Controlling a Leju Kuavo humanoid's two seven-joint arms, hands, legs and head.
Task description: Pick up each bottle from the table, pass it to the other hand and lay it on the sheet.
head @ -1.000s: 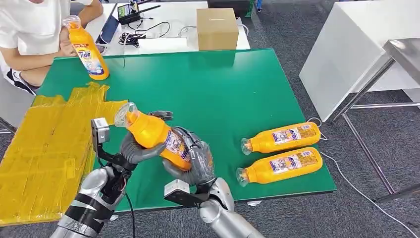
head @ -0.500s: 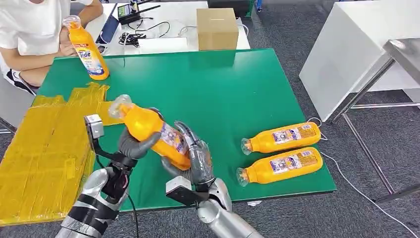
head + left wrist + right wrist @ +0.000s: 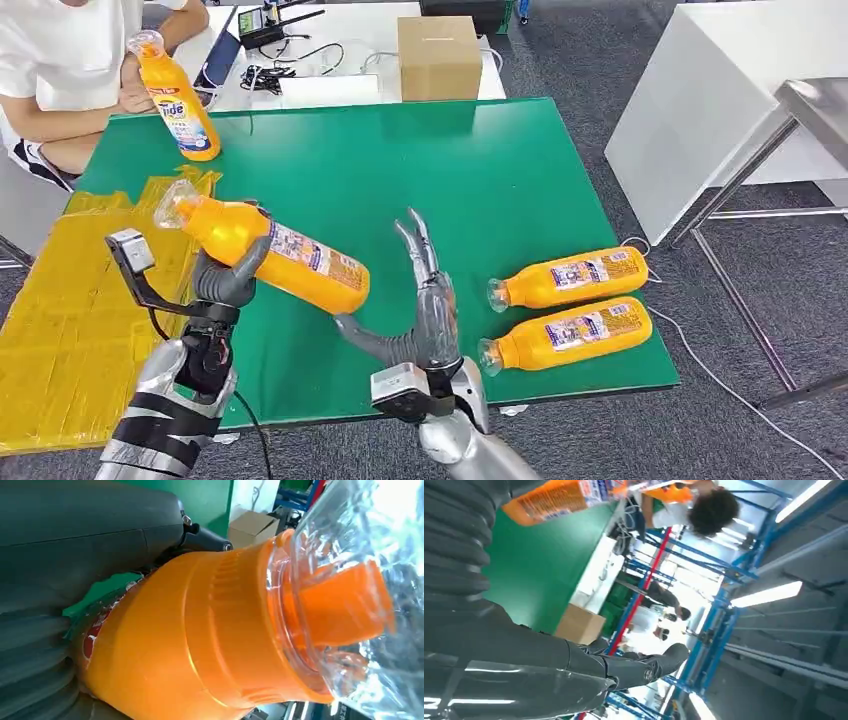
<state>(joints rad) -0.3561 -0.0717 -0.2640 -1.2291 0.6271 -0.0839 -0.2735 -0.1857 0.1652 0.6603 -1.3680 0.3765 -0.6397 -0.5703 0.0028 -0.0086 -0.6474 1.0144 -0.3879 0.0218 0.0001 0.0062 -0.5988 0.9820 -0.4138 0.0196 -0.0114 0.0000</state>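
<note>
My left hand (image 3: 228, 279) grips an orange bottle (image 3: 270, 256) with a clear cap, held tilted above the green table (image 3: 420, 170), cap toward the yellow sheet (image 3: 70, 310). The left wrist view shows the bottle (image 3: 200, 630) close up in that hand (image 3: 75, 555). My right hand (image 3: 415, 320) stands apart from the bottle, fingers spread upward, holding nothing. Two more orange bottles (image 3: 570, 278) (image 3: 568, 334) lie side by side at the table's near right. A person (image 3: 60, 60) at the far left sits behind another orange bottle (image 3: 178, 98) standing upright on the table.
A cardboard box (image 3: 438, 56) and cables (image 3: 265, 75) sit on the white table behind. A white table (image 3: 700, 110) and metal frame (image 3: 740, 190) stand to the right. The sheet covers the table's left part.
My right hand let go of the bottle and opened, fingers now pointing up. My left hand carried the bottle leftward toward the sheet.
</note>
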